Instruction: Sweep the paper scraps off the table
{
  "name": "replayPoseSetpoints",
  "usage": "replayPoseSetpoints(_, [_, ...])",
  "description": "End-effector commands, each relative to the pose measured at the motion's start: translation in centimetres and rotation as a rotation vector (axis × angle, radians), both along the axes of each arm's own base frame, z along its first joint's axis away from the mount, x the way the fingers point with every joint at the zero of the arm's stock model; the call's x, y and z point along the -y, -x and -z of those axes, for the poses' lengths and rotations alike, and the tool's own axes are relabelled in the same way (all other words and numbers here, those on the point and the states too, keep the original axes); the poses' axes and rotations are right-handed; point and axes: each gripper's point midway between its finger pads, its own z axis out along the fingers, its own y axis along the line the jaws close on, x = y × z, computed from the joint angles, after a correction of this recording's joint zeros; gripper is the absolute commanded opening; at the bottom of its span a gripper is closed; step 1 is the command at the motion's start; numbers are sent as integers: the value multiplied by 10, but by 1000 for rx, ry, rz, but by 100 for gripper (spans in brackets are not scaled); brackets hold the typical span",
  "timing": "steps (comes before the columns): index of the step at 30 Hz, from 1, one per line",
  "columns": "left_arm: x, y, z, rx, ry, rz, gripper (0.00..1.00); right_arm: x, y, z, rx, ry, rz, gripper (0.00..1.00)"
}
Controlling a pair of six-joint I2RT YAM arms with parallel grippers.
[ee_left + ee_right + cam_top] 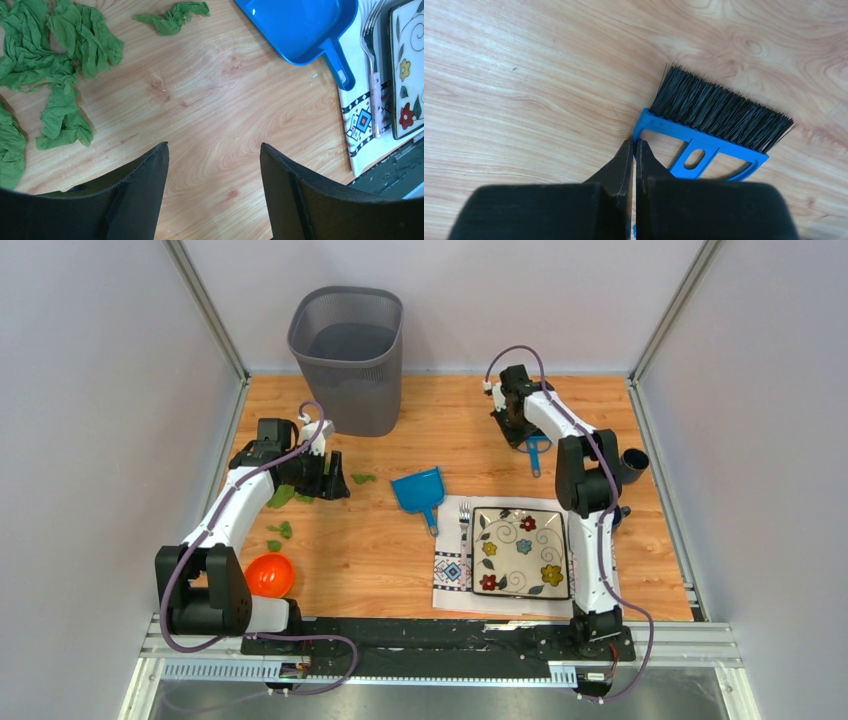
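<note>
Green paper scraps (281,496) lie in loose clusters at the left of the wood table (380,550). In the left wrist view a big cluster (60,55) and one lone scrap (174,17) show. My left gripper (335,483) is open and empty (214,147), well above bare wood just right of the cluster. A blue dustpan (418,490) lies mid-table, also in the left wrist view (300,25). My right gripper (520,425) at the back, right of the middle, is shut (634,145) on the frame of a blue brush (704,145) whose black bristles (724,112) rest on the wood.
A grey mesh bin (347,358) stands at the back left. An orange bowl (269,575) sits near the left arm's base. A flowered plate (519,552) and a fork (464,525) lie on a white patterned placemat (450,570) at the front right.
</note>
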Motion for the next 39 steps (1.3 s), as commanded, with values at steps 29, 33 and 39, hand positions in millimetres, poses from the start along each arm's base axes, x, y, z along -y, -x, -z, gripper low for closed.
replayPoseSetpoints(29, [123,-8,-159,432,153,420,84,-194,122,-375,776,-1444,380,0])
replayPoseSetpoints(33, [126,-10,-162,485,82,426,85,-196,121,-365,687,-1562,493,0])
replayPoseSetpoints(39, [130,-14,-173,578,19,451,85,-207,110,-359,537,-1709,642,0])
